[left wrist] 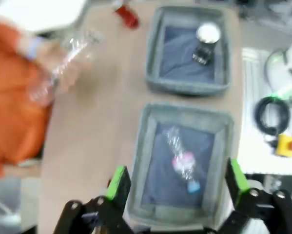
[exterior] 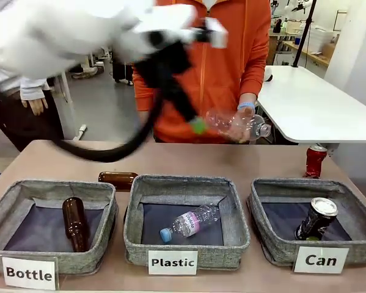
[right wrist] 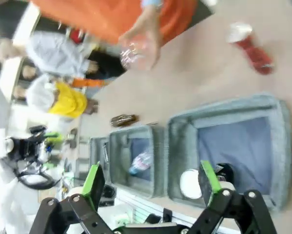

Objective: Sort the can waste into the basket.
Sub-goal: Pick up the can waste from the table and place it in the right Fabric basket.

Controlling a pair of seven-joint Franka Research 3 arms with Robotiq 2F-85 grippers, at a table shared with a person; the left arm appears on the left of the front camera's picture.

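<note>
The left gripper [left wrist: 177, 180] has its green-padded fingers [left wrist: 119, 183] spread wide with nothing between them, above the Plastic basket [left wrist: 146, 146], where a clear bottle [left wrist: 182, 163] with a blue cap lies. The right gripper [right wrist: 151, 181] is likewise spread wide and empty, off to the right of the Can basket [right wrist: 180, 146]. Inside that basket the dark can [exterior: 316, 218] leans with its silver top up. The red can [exterior: 315, 160] stands upright on the table [exterior: 244, 162], just beyond the Can basket's far rim and outside it. Farther off, the person's hand [exterior: 242, 119] holds a crumpled clear bottle [exterior: 222, 121] above the table's far edge, near the left gripper's blurred tip.
</note>
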